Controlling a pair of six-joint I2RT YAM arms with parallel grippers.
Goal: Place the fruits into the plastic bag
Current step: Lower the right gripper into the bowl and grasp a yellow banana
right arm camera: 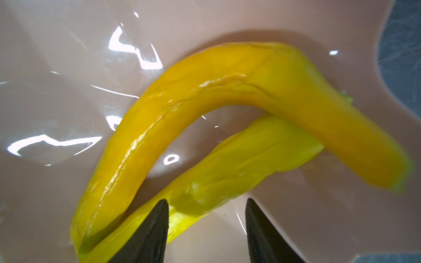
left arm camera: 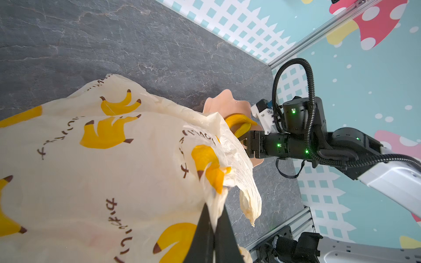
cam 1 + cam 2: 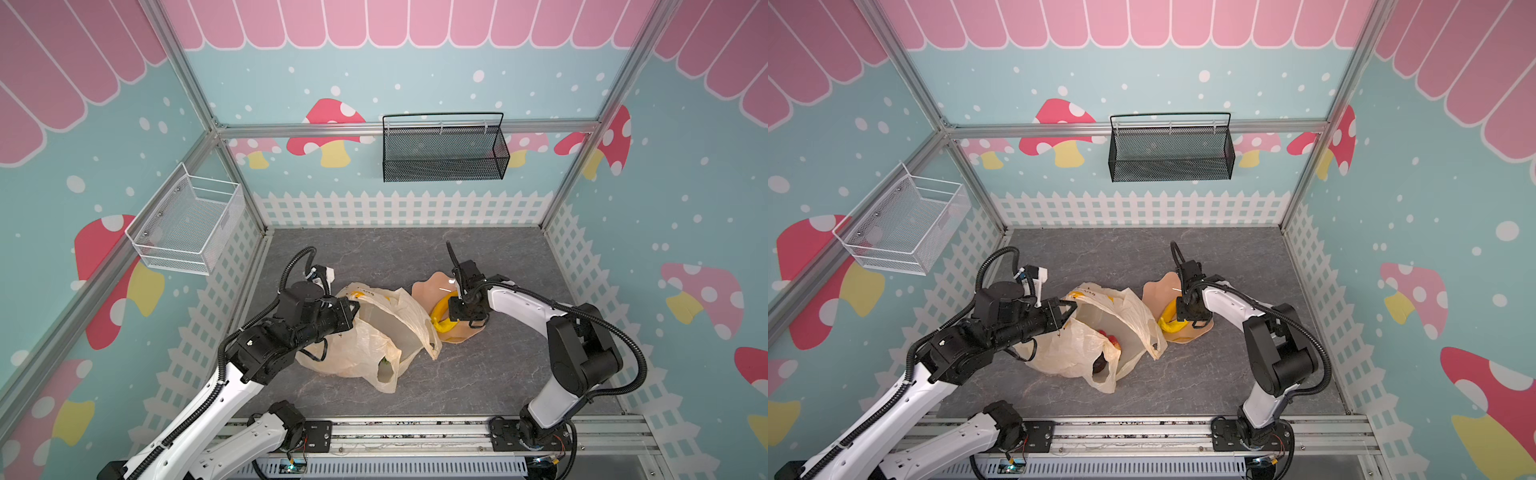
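The plastic bag [image 3: 361, 349] [image 3: 1067, 349] lies crumpled mid-table with its mouth facing right. My left gripper [image 2: 214, 208] [image 3: 353, 307] is shut on its upper rim and holds the mouth up. Inside the bag [image 2: 91, 170], a top view shows a red strawberry [image 3: 1106, 334] and a dark round piece [image 3: 1099, 365]. Two yellow bananas [image 1: 205, 91] [image 3: 440, 316] lie crossed on the pink plate [image 1: 57, 102] [image 3: 432, 284] right of the bag. My right gripper [image 1: 206, 201] points down over them, open. The lower banana [image 1: 239, 159] has its middle against one fingertip [image 1: 159, 218].
A black mesh basket [image 3: 444, 153] hangs on the back wall and a white wire basket [image 3: 187, 224] on the left wall. The aluminium rail [image 3: 415, 432] with the arm bases runs along the front edge. Grey tabletop [image 3: 519, 374] surrounds bag and plate.
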